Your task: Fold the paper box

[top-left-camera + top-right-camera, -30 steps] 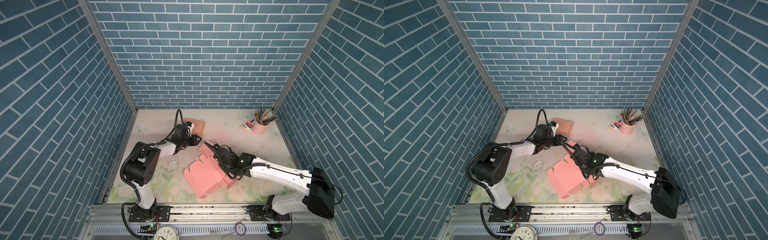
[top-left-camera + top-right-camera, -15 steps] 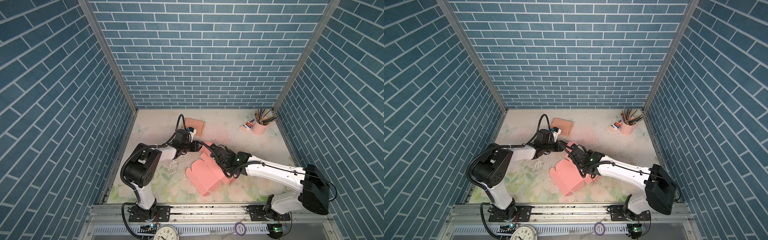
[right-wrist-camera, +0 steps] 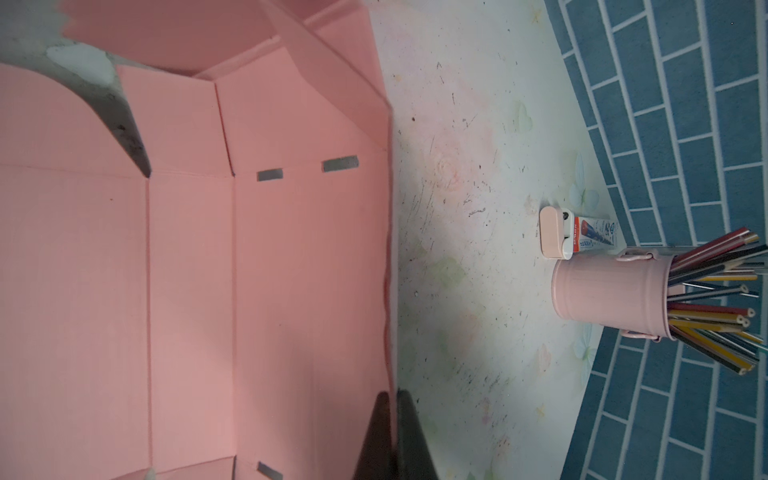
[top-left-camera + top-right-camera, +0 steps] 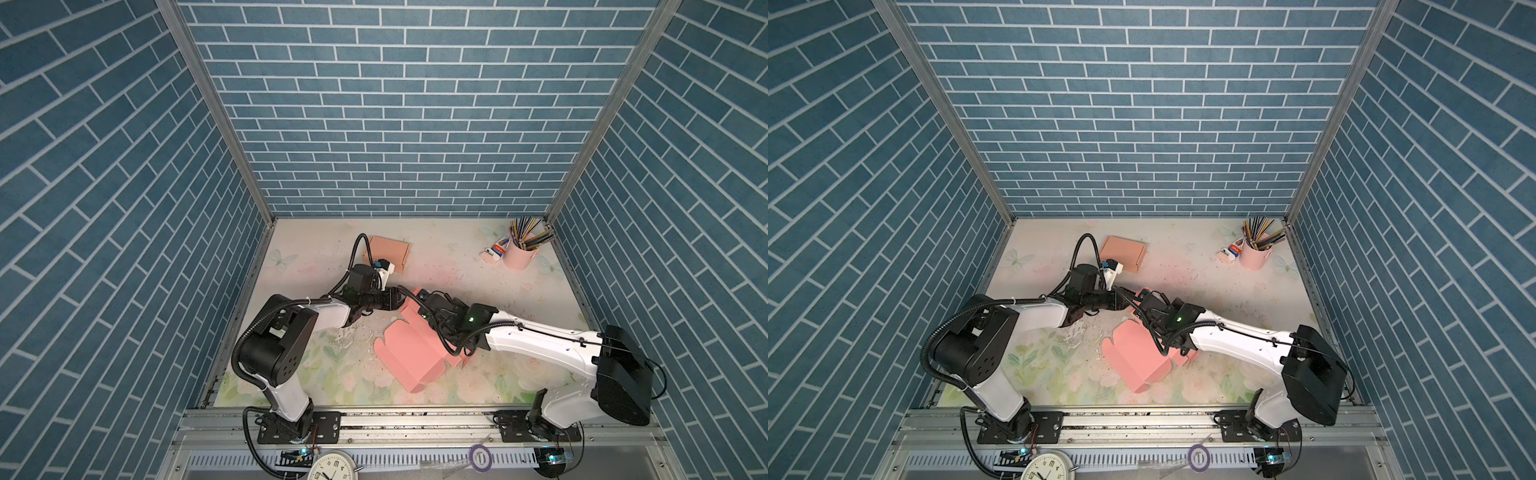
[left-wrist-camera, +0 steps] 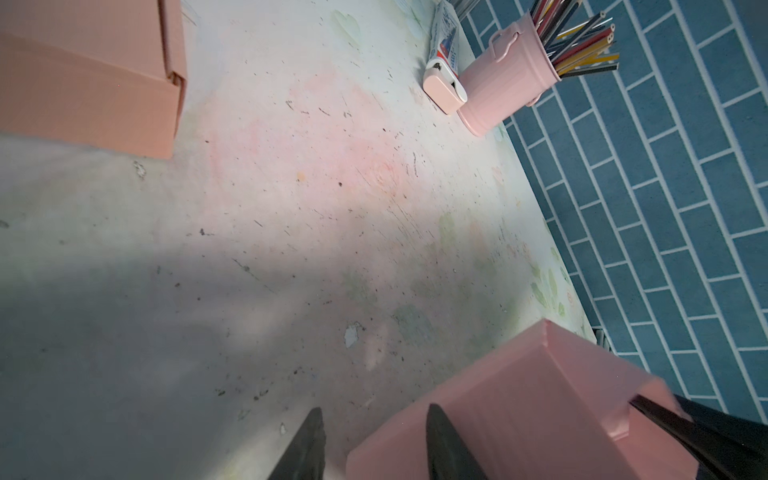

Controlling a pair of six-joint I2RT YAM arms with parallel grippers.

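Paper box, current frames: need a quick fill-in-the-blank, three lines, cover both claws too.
1. The right claw is ___ on a raised edge of the paper box.
2. The left claw is ___, close beside a folded-up corner of that box.
3. The pink cup in the far right corner holds coloured ___.
Missing words: shut; open; pencils.
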